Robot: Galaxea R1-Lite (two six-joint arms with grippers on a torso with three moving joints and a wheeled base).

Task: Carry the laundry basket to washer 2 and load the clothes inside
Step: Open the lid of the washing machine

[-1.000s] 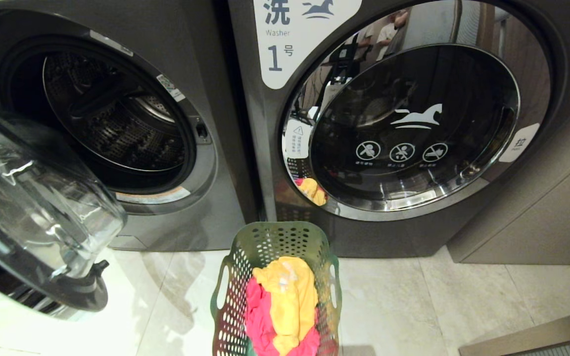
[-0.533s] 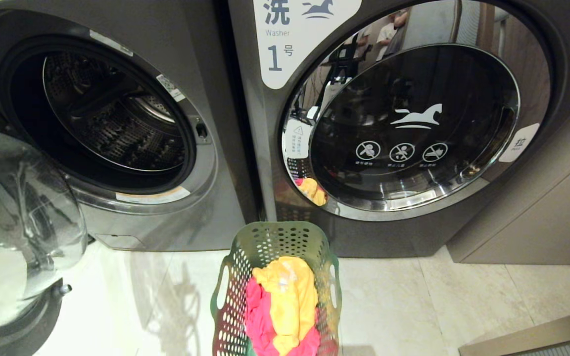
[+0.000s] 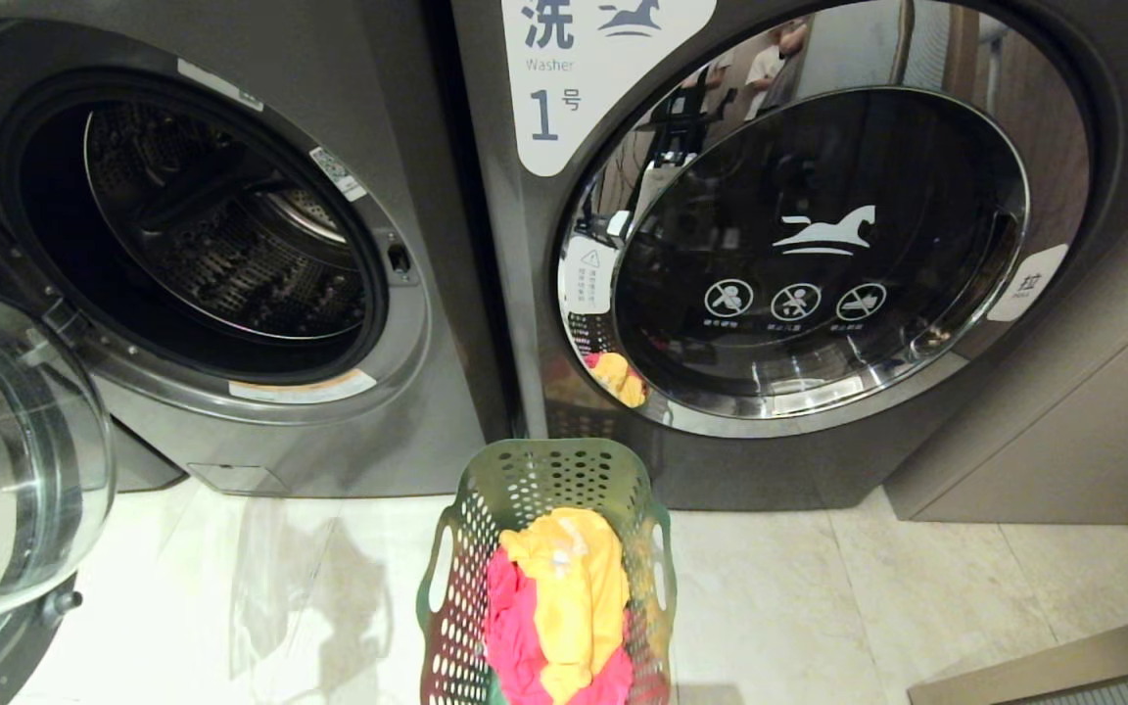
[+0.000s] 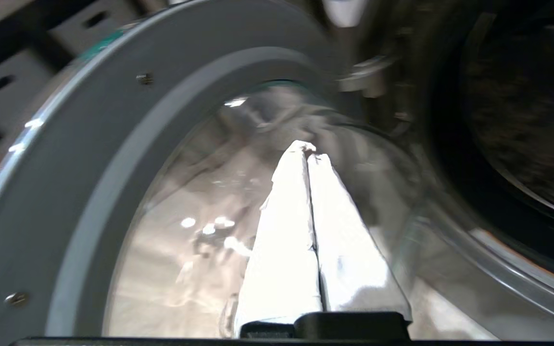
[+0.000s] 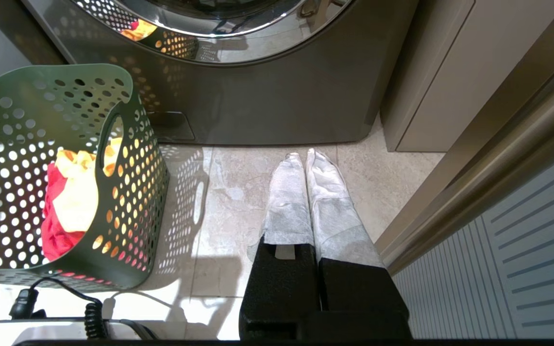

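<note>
A green perforated laundry basket (image 3: 544,578) sits on the pale tiled floor (image 3: 819,607), low in the middle of the head view, just in front of the seam between two dark grey front-loading washers. A yellow garment (image 3: 564,578) lies on top inside it, over a pink-red garment (image 3: 510,627); no denim shows. The machine on the right, its door (image 3: 819,255) closed, carries a label (image 3: 574,78) with a horse and a large 1. The machine to the left (image 3: 349,59), taken to be washer 2 though its label is out of view, has its drum (image 3: 221,235) exposed and its glass door (image 3: 6,470) swung wide at the left edge. The left gripper (image 4: 308,151) is off the head view; its wrist camera shows the white-wrapped fingers (image 4: 286,216) pressed together, holding nothing, close to the inner face of that door. The right gripper (image 5: 303,156) hangs parked over the floor beside the basket, fingers likewise closed and empty. The door looks open enough for loading; the left arm would do well to clear the glass, spread its fingers, and reach first for the top garment.
</note>
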